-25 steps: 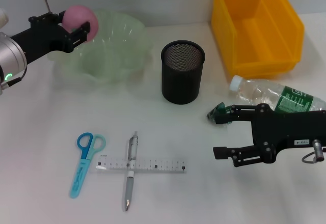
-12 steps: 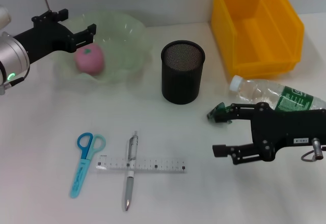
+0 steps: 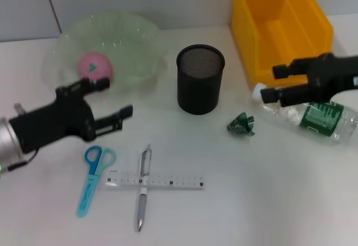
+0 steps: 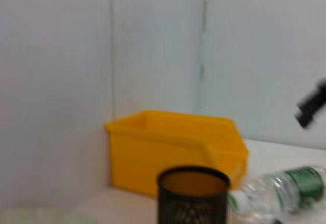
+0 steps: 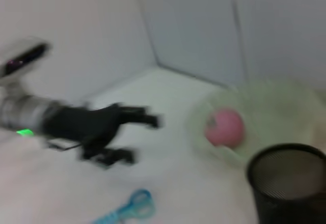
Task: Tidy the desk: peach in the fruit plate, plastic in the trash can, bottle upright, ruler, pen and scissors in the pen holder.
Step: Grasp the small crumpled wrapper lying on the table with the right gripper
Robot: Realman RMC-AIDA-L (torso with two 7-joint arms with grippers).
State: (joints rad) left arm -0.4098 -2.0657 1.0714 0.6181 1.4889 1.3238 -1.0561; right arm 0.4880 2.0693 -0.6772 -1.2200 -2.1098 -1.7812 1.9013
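Bottle [image 3: 313, 113] round, lying under your released right pincer [image 3: 268, 84]: may roll. Left pincer [image 3: 116, 98] released above scissors [image 3: 93, 179].

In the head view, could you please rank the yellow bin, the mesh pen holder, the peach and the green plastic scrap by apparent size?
1. yellow bin
2. mesh pen holder
3. peach
4. green plastic scrap

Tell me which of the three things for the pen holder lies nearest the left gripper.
The scissors with blue handles. They lie just below the open left gripper, while the pen and the ruler crossing it sit farther toward the right.
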